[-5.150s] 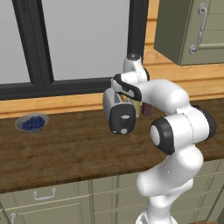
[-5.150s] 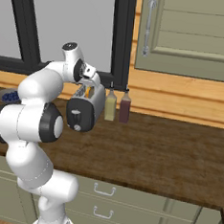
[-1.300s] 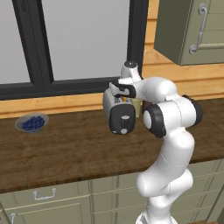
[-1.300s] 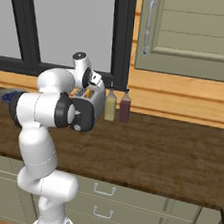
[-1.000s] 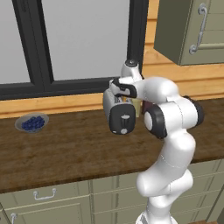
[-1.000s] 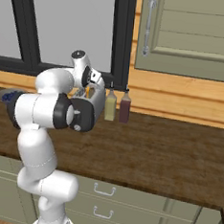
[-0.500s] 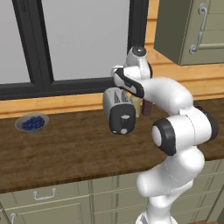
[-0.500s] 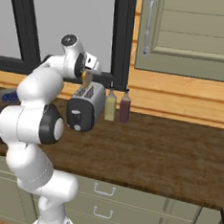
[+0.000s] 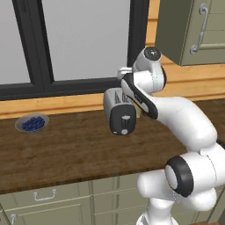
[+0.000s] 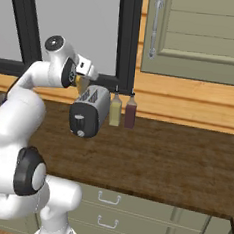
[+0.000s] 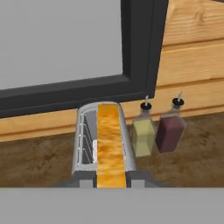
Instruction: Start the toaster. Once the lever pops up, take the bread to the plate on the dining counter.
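Bread point(image 10: 82, 85) now lifted above toaster point(image 10: 89, 117), claw point(image 10: 83, 81) risen

Left and right base views: rear-flank cameras facing forward and down, sharing the toaster point(image 9: 120, 110) point(image 10: 90, 110) near 12 o'clock. Hand view: close above its slots point(image 11: 104, 141), window frame point(image 11: 144, 48) at 12 o'clock.

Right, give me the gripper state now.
Gripper: closed on the bread, lifted above the toaster.
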